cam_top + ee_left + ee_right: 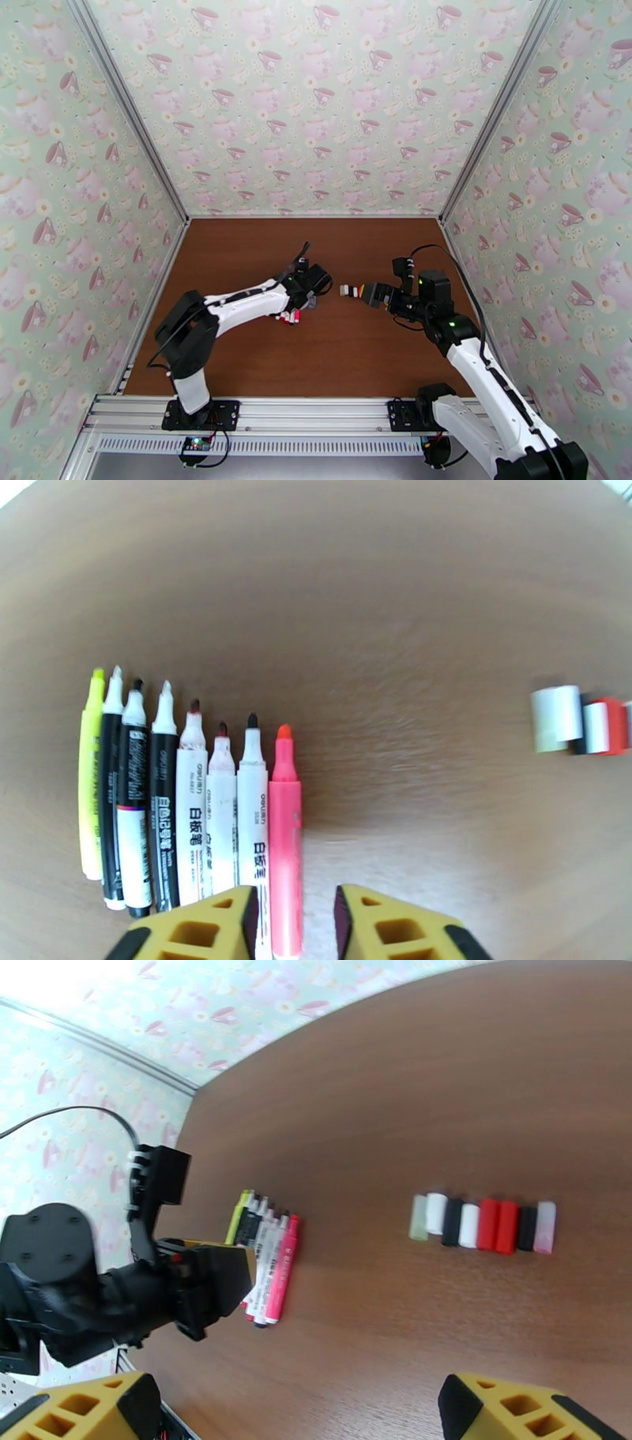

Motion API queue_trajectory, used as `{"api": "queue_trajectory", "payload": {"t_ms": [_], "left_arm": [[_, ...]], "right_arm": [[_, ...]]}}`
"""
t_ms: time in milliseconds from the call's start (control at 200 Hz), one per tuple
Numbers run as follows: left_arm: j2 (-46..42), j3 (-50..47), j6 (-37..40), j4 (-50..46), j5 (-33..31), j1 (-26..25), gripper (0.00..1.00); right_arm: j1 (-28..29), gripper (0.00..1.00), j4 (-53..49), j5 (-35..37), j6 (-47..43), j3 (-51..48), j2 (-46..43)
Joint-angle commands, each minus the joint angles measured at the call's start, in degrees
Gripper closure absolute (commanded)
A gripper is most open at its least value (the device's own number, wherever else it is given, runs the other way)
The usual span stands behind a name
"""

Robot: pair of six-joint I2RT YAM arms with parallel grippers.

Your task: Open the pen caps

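1. Left pincer point(296, 913), yellow fingers point(197, 930) apart, clamped on nothing, low over the brown table point(395, 598)
2. Between those fingers, nearer the left one, the rear end of a pink pen point(285, 835), flat on the table, bare tip pointing away from the pincer
3. Just left of it, side by side and touching, the other pens point(189, 796): three white-barrelled, three black, one yellow at the far end, eight in all, every tip uncapped
4. Well off to the right of this pincer, several of the pen caps point(557, 717), pale green, white, black and red, reaching to the frame's edge
5. Right pincer point(300, 1406), fingers wide apart, empty
6. Ahead of it, slightly right, all eight caps in one tight row on the table: pale green, white, black, white, red, red, black, pink
7. Ahead and left, well apart from the caps, the row of pens beneath the left arm point(118, 1291)
8. Seen from above, caps between the two pincers, just beside the right one
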Motion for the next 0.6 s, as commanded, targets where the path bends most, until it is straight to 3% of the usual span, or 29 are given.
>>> {"api": "queue_trajectory", "payload": {"t_ms": [0, 275, 591], "left_arm": [[-5.0, -3.0, 0.8, 3.9, 2.8, 1.1, 0.59], [-18.8, -13.6, 2.7, 12.5, 5.8, 3.9, 0.01], [-35.5, -26.6, 8.5, 19.6, 9.1, 9.3, 0.00]], "right_arm": [[0.1, 0.00, -2.4, -2.2, -1.6, 2.3, 0.1], [0.1, 0.00, -6.5, 1.0, -4.1, 3.8, 0.1], [0.1, 0.00, -8.8, 8.4, -4.7, 4.7, -0.2]]}}
